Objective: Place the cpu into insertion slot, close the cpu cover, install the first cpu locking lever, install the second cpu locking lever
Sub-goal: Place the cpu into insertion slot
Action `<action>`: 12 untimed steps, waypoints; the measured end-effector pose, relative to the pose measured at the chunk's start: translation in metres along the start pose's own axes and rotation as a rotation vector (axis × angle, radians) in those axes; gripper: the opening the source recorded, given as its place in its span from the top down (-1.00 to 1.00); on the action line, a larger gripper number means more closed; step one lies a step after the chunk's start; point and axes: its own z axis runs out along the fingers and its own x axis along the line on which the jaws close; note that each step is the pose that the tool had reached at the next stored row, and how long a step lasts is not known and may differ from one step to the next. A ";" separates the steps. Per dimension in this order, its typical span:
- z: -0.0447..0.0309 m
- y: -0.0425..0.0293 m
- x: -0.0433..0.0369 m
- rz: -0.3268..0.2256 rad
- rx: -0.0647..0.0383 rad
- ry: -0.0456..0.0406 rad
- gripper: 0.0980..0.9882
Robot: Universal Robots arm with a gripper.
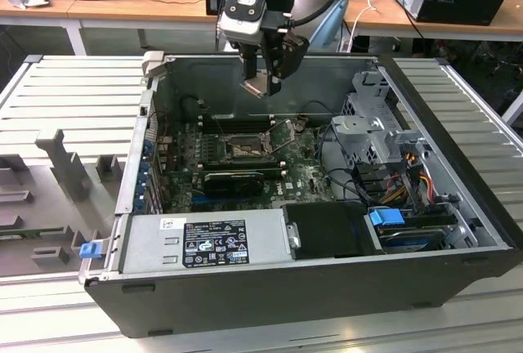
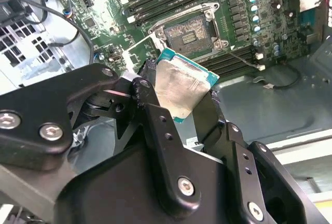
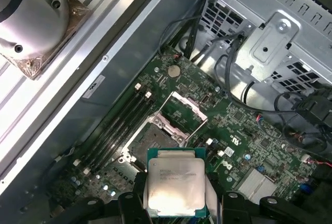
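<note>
My gripper (image 1: pixel 263 83) hangs above the open computer case, shut on the cpu (image 1: pixel 257 85), a flat square chip with a silvery top and green edge. In both wrist views the cpu (image 2: pixel 179 86) (image 3: pixel 174 182) sits between the black fingers (image 2: pixel 150 102), held by two opposite edges. Below it on the green motherboard lies the insertion slot (image 3: pixel 150 142) (image 2: pixel 189 31) (image 1: pixel 243 149), uncovered, its brownish contact field showing. The cpu cover (image 3: pixel 185 111) (image 2: pixel 139 52) stands swung up beside the slot. The chip is well above the board and apart from the slot.
Long black memory slots (image 3: pixel 116 125) run beside the socket. A metal drive cage (image 1: pixel 376 116) with bundled cables fills the case on the exterior view's right. The power supply (image 1: pixel 208 243) sits at the front. The case walls (image 1: pixel 147 124) ring the board.
</note>
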 end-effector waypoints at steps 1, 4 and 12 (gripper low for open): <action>0.0000 0.0000 0.0000 0.013 0.000 -0.0010 0.03; 0.0000 0.0000 0.0000 0.043 -0.001 -0.0035 0.03; 0.0003 0.0000 0.0000 0.132 -0.002 -0.0109 0.03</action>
